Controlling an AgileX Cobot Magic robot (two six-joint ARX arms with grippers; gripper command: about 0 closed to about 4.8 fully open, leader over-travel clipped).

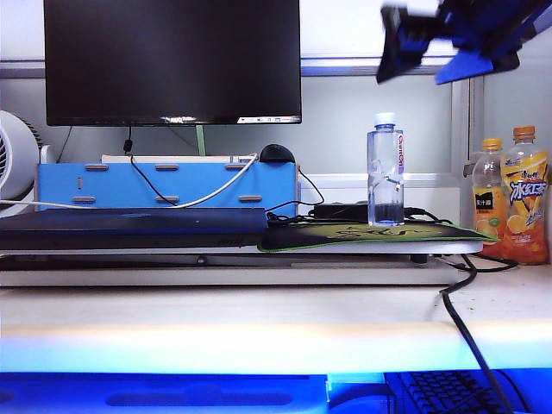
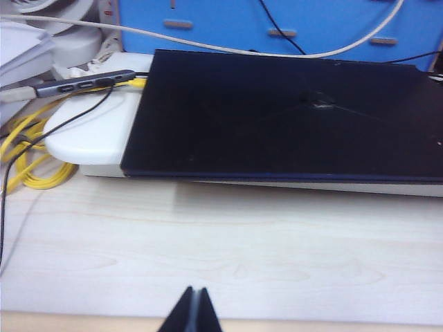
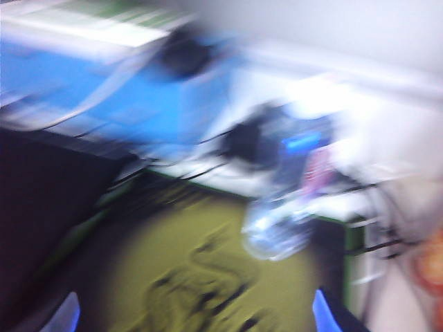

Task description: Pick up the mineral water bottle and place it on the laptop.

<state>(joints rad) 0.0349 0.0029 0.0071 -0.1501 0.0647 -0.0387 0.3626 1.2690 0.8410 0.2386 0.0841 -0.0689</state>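
The laptop (image 1: 134, 226) lies flat on the left; beside it the mineral water bottle (image 1: 385, 169) stands upright on the green-edged mat (image 1: 362, 235). High above the bottle hangs the right gripper (image 1: 431, 52), jaws wide, empty. The left gripper (image 2: 192, 312) sits pinched together over the desk (image 2: 221, 249).

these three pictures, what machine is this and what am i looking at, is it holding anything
It is a robot with two arms, each ending in a two-finger hand. One camera faces the desk from the front; the other two sit on the wrists. On the desk stand a tall clear plastic water bottle with a white cap on a green-edged dark mouse mat, and a thin flat dark laptop. The right hand hangs open above the bottle, holding nothing; its wrist picture is blurred. The left hand is shut and empty, low over the desk before the laptop.
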